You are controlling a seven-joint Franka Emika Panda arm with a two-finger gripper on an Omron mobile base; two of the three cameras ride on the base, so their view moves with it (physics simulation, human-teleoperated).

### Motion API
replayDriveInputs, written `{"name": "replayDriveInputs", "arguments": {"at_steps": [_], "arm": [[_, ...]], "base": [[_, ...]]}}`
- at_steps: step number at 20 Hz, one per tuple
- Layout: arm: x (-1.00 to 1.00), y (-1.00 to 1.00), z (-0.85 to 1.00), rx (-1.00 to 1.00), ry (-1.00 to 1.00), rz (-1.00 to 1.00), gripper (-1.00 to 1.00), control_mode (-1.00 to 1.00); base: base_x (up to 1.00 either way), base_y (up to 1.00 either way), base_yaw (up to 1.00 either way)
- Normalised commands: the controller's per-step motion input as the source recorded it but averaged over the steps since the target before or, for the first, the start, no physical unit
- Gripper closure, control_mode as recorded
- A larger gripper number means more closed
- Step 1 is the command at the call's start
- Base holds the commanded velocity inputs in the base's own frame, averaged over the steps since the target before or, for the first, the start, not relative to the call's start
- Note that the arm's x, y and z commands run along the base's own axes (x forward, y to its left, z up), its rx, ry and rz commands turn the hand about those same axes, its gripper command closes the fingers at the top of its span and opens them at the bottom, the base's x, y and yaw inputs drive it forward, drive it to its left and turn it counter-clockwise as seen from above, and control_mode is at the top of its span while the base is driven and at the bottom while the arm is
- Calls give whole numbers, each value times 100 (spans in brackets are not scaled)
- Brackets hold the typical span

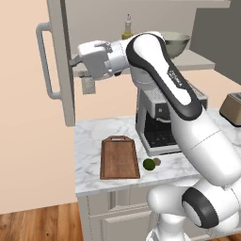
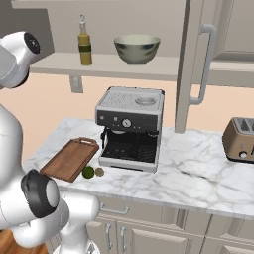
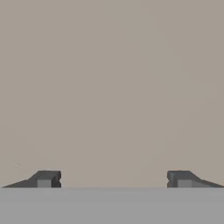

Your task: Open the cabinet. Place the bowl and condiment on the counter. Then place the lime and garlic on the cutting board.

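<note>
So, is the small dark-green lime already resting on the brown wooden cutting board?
No, the lime lies on the marble counter beside the board.

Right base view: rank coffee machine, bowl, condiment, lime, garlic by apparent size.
1. coffee machine
2. bowl
3. condiment, taller than the bowl but much slimmer; both stand farther back on the cabinet shelf, so their true sizes are unsure
4. lime
5. garlic, only slightly smaller than the lime

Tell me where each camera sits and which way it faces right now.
Left base view: behind the arm's left, looking over the counter; white arm and open gripper at the cabinet door.
Right base view: behind its right, facing the coffee machine; arm at left.
Hand view: on the hand, close to a flat beige surface; fingertips apart.
Both base views share the cutting board, lime, bowl.
</note>
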Motion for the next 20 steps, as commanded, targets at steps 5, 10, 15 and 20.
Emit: {"name": "replayDriveInputs", "arguments": {"at_steps": [5, 10, 15, 20], "arm": [[2, -41, -5, 0, -4, 0, -100, -100], [7, -44, -4, 0, -10, -1, -100, -100], [7, -37, -1, -4, -7, -4, -100, -100], [3, -37, 0, -6, -1, -7, -100, -100]], "base": [[0, 0, 0], [0, 0, 0], [0, 0, 0], [0, 0, 0]]}}
